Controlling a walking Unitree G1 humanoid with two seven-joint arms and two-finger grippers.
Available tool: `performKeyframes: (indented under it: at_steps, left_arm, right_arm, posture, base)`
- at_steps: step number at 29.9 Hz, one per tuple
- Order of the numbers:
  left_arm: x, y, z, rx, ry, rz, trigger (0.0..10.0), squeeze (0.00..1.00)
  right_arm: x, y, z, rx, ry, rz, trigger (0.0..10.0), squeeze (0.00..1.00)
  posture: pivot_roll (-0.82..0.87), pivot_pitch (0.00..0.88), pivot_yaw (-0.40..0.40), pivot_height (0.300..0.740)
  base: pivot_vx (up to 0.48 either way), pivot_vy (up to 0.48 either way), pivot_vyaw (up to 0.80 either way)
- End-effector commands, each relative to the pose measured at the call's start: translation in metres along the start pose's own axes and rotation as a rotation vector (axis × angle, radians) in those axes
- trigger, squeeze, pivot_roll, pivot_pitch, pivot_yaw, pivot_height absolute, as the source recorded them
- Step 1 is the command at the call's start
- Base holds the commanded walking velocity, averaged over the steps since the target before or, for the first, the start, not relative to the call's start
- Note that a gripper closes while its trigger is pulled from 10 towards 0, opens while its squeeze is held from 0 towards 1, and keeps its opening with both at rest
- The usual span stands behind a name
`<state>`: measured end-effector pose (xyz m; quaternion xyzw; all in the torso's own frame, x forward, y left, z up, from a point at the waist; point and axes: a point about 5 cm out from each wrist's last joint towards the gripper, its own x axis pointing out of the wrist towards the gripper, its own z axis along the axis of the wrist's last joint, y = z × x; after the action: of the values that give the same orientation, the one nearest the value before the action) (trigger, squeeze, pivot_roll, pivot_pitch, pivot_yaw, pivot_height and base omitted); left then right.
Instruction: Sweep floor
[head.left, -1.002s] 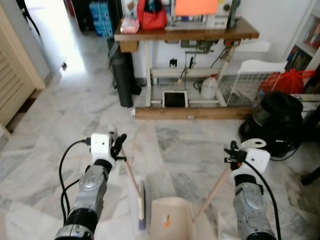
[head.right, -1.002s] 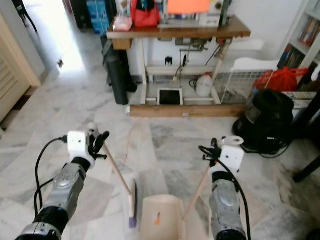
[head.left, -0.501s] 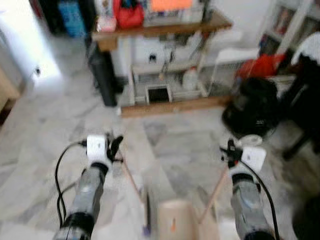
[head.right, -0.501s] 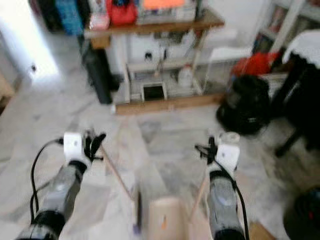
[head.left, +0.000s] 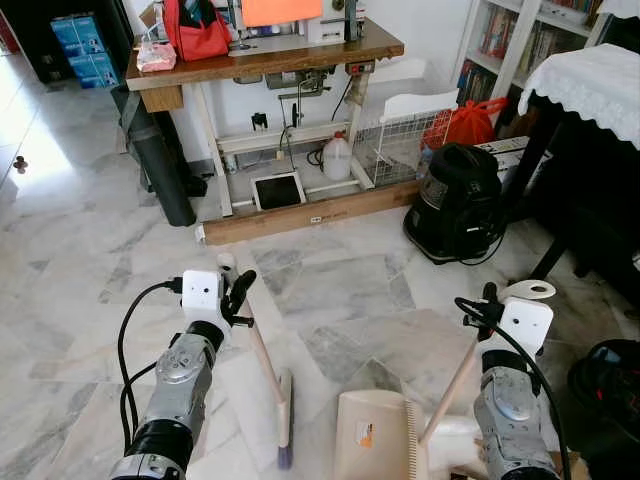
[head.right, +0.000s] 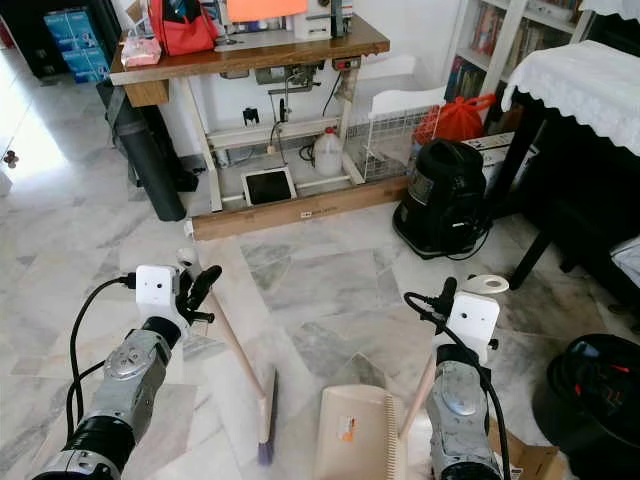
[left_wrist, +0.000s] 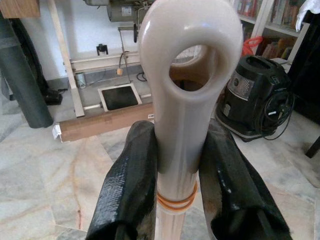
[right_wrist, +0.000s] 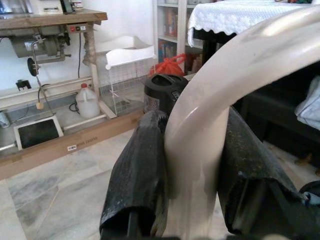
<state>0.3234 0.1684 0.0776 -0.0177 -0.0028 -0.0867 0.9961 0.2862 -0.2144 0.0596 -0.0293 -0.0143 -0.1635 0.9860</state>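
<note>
The left pincer (head.left: 238, 292) is pressed onto the looped top of the broom (head.left: 268, 372), its fingers (left_wrist: 131, 180) pinching the cream handle from both sides. From that grip the handle slants down and inward, back toward the robot, its long axis ending at the brush head lying on the marble floor (head.left: 340, 290) below the pincer. Just beside the brush, between the two arms, sits the dustpan (head.left: 372, 440), flat on the floor with its mouth facing the broom. Its long handle rises outward to the right pincer (head.left: 484, 305), which is clamped on the curved handle top.

The risk I see: both grips sit at the very ends of long handles, so a hard stroke could twist the broom within the fingers. The dustpan could also tip or slide away. The black vacuum cleaner (head.left: 461, 202) ahead of the right pincer could snag a wide swing.
</note>
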Motion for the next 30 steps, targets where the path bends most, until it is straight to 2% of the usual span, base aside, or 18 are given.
performKeyframes:
  at_steps: [1, 8, 11, 16, 20, 25, 30]
  left_arm:
    - [0.002, 0.002, 0.008, 0.01, -0.027, -0.01, 10.0, 0.0]
    - [0.001, 0.001, 0.008, 0.008, -0.024, -0.025, 10.0, 0.0]
    - [0.001, 0.001, 0.007, 0.008, -0.021, -0.031, 10.0, 0.0]
    - [0.0, 0.0, 0.006, 0.011, -0.017, -0.042, 10.0, 0.0]
    - [0.0, -0.002, 0.007, 0.018, -0.014, -0.058, 10.0, 0.0]
    - [-0.002, 0.001, 0.008, 0.027, -0.01, -0.067, 10.0, 0.0]
    - [-0.002, 0.003, 0.009, 0.032, -0.008, -0.073, 10.0, 0.0]
  right_arm:
    - [0.002, 0.0, 0.011, -0.009, -0.06, -0.002, 10.0, 0.0]
    - [-0.004, -0.001, 0.007, -0.088, -0.069, -0.005, 10.0, 0.0]
    - [-0.006, -0.006, 0.006, -0.128, -0.073, -0.039, 10.0, 0.0]
    - [-0.007, -0.01, 0.005, -0.132, -0.068, -0.05, 10.0, 0.0]
    - [-0.012, -0.01, -0.005, -0.148, -0.032, -0.045, 10.0, 0.0]
    - [-0.022, -0.002, -0.019, -0.14, 0.015, -0.02, 10.0, 0.0]
    - [-0.028, -0.003, -0.027, -0.148, 0.044, -0.023, 10.0, 0.0]
  posture:
    - [-0.1, 0.0, 0.051, 0.74]
    - [-0.1, 0.0, 0.056, 0.74]
    - [-0.1, 0.0, 0.056, 0.74]
    - [-0.1, 0.002, 0.058, 0.74]
    - [-0.1, 0.002, 0.058, 0.74]
    - [-0.08, 0.012, 0.075, 0.74]
    - [-0.08, 0.014, 0.081, 0.74]
  base:
    - [0.0, 0.0, 0.0]
    - [0.0, 0.0, 0.0]
    - [0.0, 0.0, 0.0]
    - [0.0, 0.0, 0.0]
    - [0.0, 0.0, 0.0]
    - [0.0, 0.0, 0.0]
    - [0.0, 0.0, 0.0]
